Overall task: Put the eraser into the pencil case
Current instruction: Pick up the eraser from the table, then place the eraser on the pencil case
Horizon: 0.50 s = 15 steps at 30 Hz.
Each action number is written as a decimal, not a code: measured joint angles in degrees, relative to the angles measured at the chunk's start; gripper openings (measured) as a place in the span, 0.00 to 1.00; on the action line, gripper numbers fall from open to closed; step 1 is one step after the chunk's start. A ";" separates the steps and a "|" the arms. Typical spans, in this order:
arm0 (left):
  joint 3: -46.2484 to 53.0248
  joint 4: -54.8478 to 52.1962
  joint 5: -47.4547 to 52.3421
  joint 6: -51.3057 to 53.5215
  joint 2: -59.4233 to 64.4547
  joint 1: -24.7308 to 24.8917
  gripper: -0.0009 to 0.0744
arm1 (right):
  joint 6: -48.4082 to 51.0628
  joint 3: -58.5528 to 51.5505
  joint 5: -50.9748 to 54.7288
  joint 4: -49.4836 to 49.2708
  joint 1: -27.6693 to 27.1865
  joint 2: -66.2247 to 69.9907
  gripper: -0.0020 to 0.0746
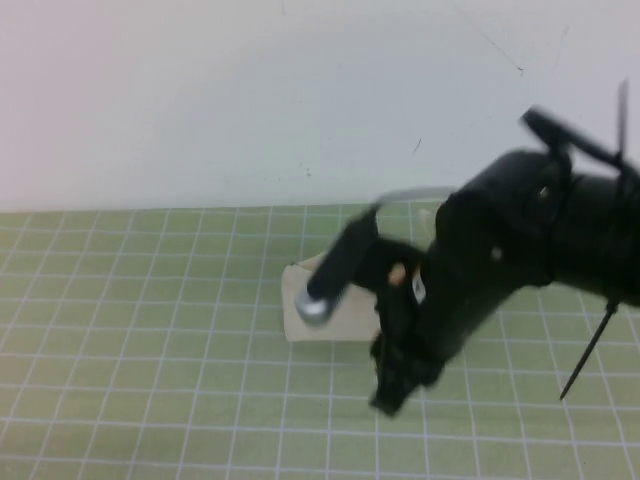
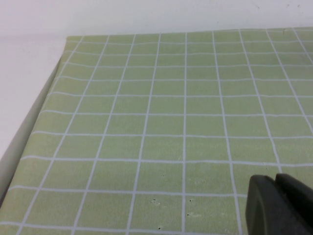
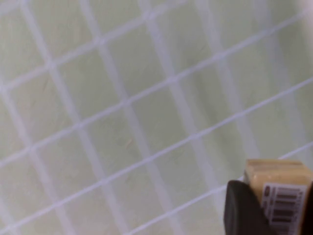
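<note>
My right gripper (image 3: 279,211) is shut on the eraser (image 3: 276,178), a small tan-yellow block with a white barcode label, and holds it above the green grid mat. In the high view the right arm is blurred, and its gripper (image 1: 395,392) hangs just in front of the pencil case (image 1: 335,320). The case is a cream pouch lying on the mat, partly hidden by the arm. The eraser cannot be made out in the high view. My left gripper (image 2: 277,205) is shut and empty over bare mat, and is out of the high view.
The green mat with a white grid (image 1: 150,340) covers the table up to a white wall (image 1: 250,100). The mat's edge (image 2: 34,122) shows in the left wrist view. A thin black cable tie (image 1: 590,350) hangs from the right arm.
</note>
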State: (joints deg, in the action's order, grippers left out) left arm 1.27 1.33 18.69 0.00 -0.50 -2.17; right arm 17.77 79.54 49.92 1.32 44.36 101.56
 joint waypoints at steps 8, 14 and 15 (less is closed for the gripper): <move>0.00 0.00 0.00 0.00 0.00 0.00 0.01 | -7.97 11.06 -5.92 13.76 0.00 1.40 0.30; 0.00 0.00 0.00 0.00 0.00 0.00 0.01 | -12.94 17.12 -6.31 19.98 -2.06 7.60 0.30; 0.00 0.00 0.00 0.00 0.00 0.00 0.01 | -13.27 17.59 -6.31 20.10 -2.53 8.54 0.30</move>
State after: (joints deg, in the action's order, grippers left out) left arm 1.27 1.33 18.69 0.00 -0.50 -2.17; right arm 4.50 97.12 43.60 21.42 41.83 110.09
